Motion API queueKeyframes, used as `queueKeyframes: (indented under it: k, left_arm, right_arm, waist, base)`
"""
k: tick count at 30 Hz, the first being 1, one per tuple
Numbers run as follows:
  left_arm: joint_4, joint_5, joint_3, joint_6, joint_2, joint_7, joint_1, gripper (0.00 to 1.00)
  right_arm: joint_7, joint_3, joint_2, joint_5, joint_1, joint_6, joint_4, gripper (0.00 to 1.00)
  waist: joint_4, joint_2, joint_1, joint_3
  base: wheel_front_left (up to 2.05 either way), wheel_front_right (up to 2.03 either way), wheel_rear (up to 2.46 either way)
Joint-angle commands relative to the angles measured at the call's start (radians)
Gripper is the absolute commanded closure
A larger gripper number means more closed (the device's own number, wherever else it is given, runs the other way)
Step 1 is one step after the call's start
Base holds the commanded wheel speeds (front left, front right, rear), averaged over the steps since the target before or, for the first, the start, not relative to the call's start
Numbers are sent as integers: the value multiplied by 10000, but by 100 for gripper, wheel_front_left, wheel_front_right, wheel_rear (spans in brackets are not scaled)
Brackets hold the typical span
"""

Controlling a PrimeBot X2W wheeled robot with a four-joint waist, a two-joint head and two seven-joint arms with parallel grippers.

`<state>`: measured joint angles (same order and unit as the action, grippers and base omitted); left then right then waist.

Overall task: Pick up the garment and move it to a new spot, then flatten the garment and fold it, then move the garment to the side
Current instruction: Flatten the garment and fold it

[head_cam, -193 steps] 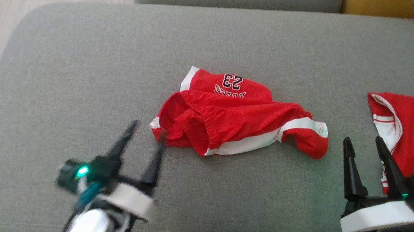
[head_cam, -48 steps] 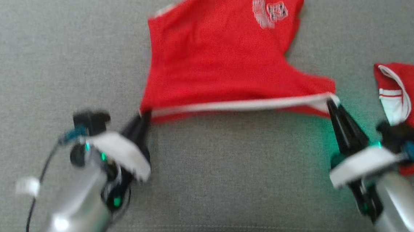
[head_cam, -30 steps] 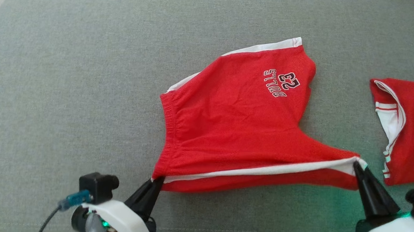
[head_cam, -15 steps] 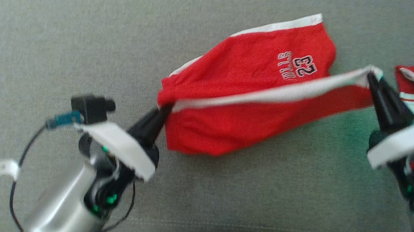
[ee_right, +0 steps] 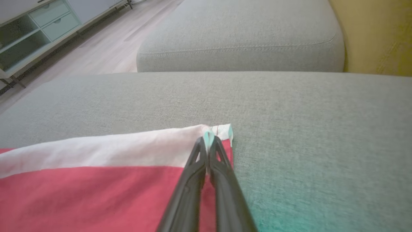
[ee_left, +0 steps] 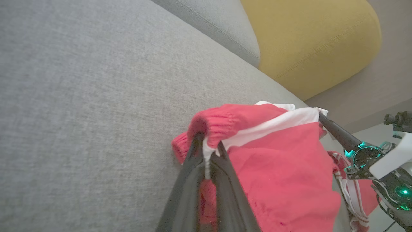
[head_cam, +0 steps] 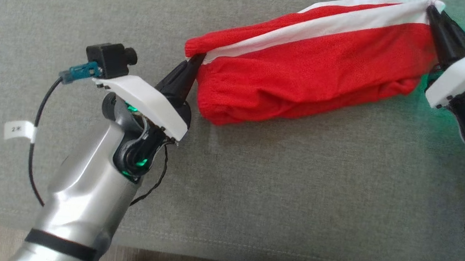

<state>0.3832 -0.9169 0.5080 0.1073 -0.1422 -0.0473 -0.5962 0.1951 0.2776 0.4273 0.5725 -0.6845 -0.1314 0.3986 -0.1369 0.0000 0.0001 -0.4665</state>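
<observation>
The red basketball shorts (head_cam: 310, 70) are stretched lengthwise over the grey seat cushion (head_cam: 253, 189), bunched into a long roll with the white side stripe (head_cam: 325, 28) running along the top edge. The left end effector (head_cam: 192, 64) is over the cushion's middle. Its dark fingers are pressed together on the gathered elastic waistband (ee_left: 222, 120), with white trim pinched between them in the left wrist view (ee_left: 206, 145). The right end effector (head_cam: 431, 11) is toward the cushion's far right side. Its fingers are closed on the white hem corner of a leg, as the right wrist view (ee_right: 208, 138) shows. Whether the sagging underside touches the cushion cannot be told. Beyond the cushion's far edge sits a yellow cushion (ee_left: 309, 42), and a second red-and-white garment (ee_left: 354, 196) lies on the cushion past the shorts.
</observation>
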Motion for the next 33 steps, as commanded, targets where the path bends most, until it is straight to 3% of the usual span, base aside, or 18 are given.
queueKeyframes:
  k: [1,2,3,4,5,11,14,18,23,33]
  left_arm:
    - [-20,-3,-243,91,-145,179,-350,100]
    - [139,-30,-193,118,-94,230,-409,100]
    - [277,-49,-132,141,-49,289,-457,100]
    - [399,-50,-66,160,-19,360,-493,64]
    - [505,33,10,172,-25,481,-529,3]
    - [707,859,321,79,-140,1822,-289,0]
    - [540,1513,327,-458,-269,2591,70,0]
    - [-268,2500,-75,-1549,-459,3034,690,0]
    - [-2638,4467,-1321,-2739,-579,3086,1735,0]
    - [-3956,6397,-2065,-3038,-838,3089,2824,0]
  right_arm:
    - [-145,278,217,170,-199,7,41,100]
    - [-284,402,240,231,-338,7,223,100]
    - [-458,494,255,282,-447,7,404,73]
    - [-612,598,262,323,-522,7,569,13]
    - [-853,666,268,326,-582,7,690,0]
    - [-2619,701,203,-109,-278,7,904,0]
    - [-3519,342,76,-726,155,7,653,0]
    - [-4098,-576,-274,-1752,991,7,-124,0]
    - [-3850,-2103,-1227,-3161,2725,7,-2081,0]
    - [-2848,-3068,-2569,-4139,5062,7,-4695,0]
  waist:
    - [-92,0,-1,-95]
    - [-110,0,-1,-125]
    - [-124,0,-1,-142]
    - [-134,0,-1,-155]
    - [-139,0,-1,-167]
    - [-33,0,-1,-4]
    - [125,0,-1,179]
    - [336,0,-1,463]
    - [574,0,-1,804]
    - [982,0,-1,1205]
  base:
    - [0,0,0]
    - [0,0,0]
    - [0,0,0]
    - [0,0,0]
    - [0,0,0]
    - [0,0,0]
    - [0,0,0]
    - [0,0,0]
    - [0,0,0]
    - [0,0,0]
